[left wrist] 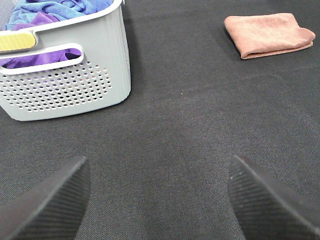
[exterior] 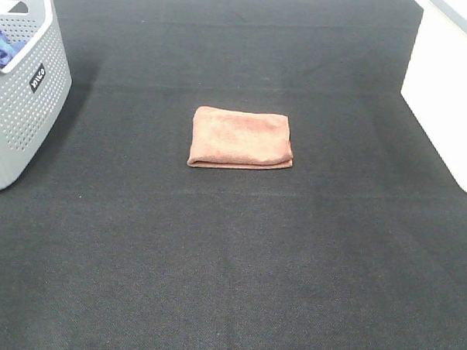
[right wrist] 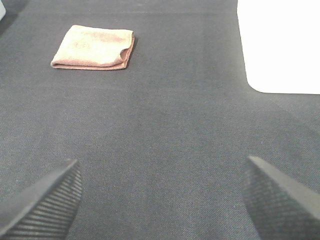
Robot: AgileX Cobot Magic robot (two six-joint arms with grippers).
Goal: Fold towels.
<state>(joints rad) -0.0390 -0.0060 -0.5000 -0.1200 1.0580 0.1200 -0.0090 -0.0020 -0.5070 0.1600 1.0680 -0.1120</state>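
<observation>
A reddish-brown towel (exterior: 241, 138) lies folded into a small rectangle on the dark mat, near the middle of the exterior high view. It also shows in the left wrist view (left wrist: 269, 34) and in the right wrist view (right wrist: 94, 47). Its tag is hidden. My left gripper (left wrist: 159, 200) is open and empty, high over the mat, well away from the towel. My right gripper (right wrist: 162, 200) is open and empty too, also far from the towel. Neither arm shows in the exterior high view.
A grey perforated basket (exterior: 20, 96) stands at the far left and holds blue and purple cloths (left wrist: 50, 12). A white box (exterior: 450, 91) stands at the right edge of the mat. The dark mat (exterior: 229, 268) covers the table.
</observation>
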